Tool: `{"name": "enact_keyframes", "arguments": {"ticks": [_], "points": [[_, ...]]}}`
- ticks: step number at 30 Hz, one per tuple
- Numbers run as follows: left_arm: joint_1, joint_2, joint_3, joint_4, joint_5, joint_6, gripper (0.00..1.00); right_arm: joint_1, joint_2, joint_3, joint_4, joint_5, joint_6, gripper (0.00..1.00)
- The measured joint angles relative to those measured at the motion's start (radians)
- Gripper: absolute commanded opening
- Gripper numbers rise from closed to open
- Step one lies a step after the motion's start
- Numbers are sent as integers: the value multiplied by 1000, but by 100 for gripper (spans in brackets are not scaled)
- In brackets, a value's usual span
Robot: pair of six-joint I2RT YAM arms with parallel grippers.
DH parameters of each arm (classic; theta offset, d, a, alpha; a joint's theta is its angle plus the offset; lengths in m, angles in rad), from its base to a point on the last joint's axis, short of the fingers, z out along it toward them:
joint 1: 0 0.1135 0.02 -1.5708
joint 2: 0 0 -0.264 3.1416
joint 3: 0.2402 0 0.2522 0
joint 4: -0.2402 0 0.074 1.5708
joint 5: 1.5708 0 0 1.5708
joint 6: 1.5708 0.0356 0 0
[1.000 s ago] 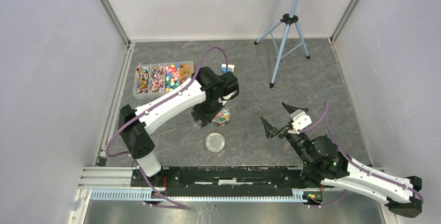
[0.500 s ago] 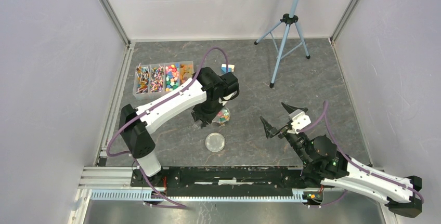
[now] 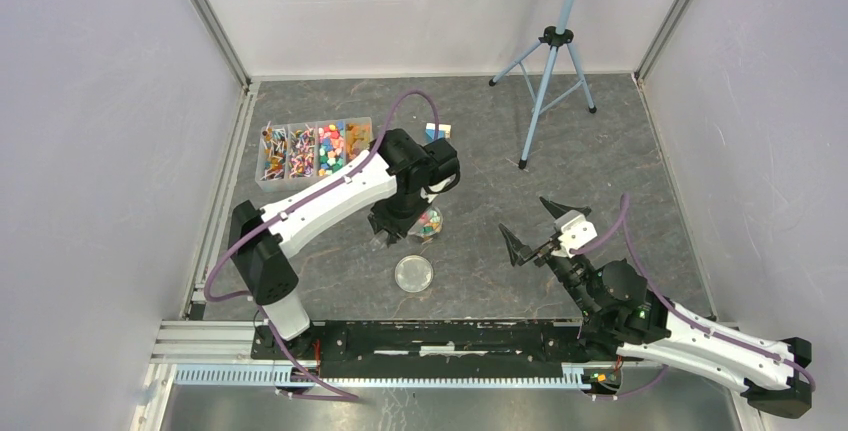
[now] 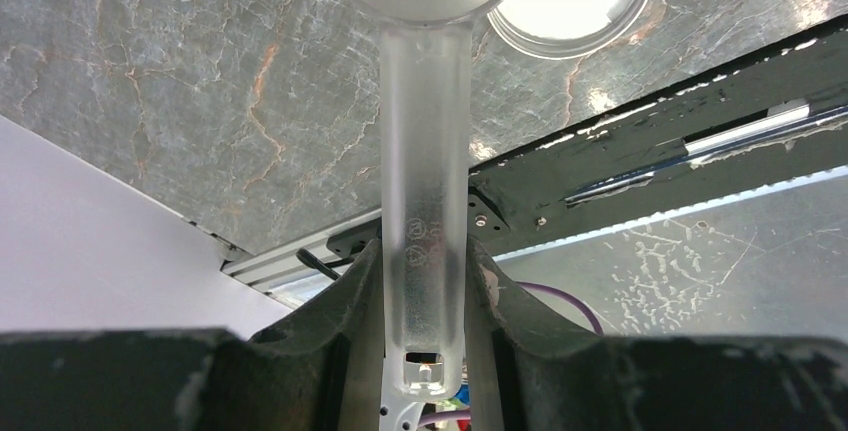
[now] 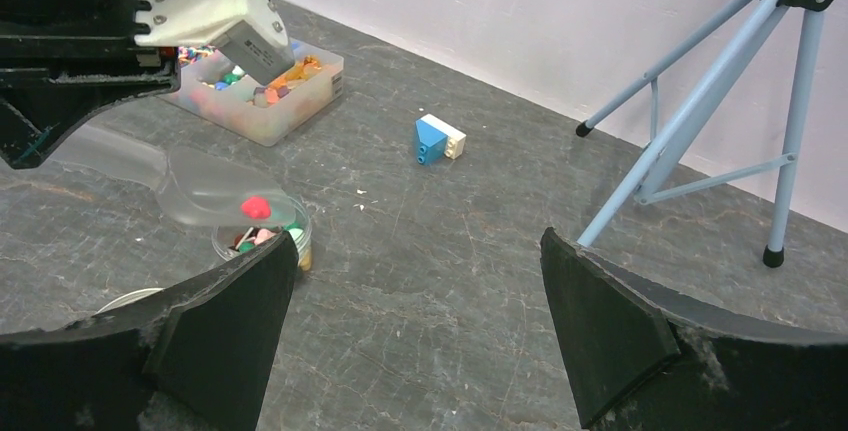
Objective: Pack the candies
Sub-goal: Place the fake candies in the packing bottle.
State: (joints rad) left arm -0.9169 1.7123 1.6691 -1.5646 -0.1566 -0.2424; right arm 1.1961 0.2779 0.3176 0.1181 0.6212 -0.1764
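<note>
Walled on three sides by plain pale lilac-grey panels (image 3: 90, 151), joined at the upper corners by slanting aluminium posts (image 3: 207, 16). Floored with a dark grey marbled slab (image 3: 620, 151), veined in rust and white. Furnished, upper right of centre, with a light-blue tripod (image 3: 548, 61), feet on the slab near the back wall. Edged along the bottom by a black rail (image 3: 450, 336) above ribbed aluminium. Lit evenly and softly.
</note>
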Motion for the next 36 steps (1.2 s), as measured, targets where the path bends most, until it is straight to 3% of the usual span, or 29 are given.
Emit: {"name": "enact_keyframes", "arguments": {"ticks": [7, 15, 23, 36], "points": [[0, 0, -58, 0, 1, 0, 2, 0, -2, 0, 0, -1, 4, 98], [0, -7, 18, 3, -1, 0, 2, 0, -12, 0, -5, -2, 12, 98], [0, -23, -87, 0, 0, 0, 2, 0, -15, 0, -6, -2, 19, 98], [0, -29, -77, 0, 2, 0, 2, 0, -4, -2, 6, -4, 23, 97]]}}
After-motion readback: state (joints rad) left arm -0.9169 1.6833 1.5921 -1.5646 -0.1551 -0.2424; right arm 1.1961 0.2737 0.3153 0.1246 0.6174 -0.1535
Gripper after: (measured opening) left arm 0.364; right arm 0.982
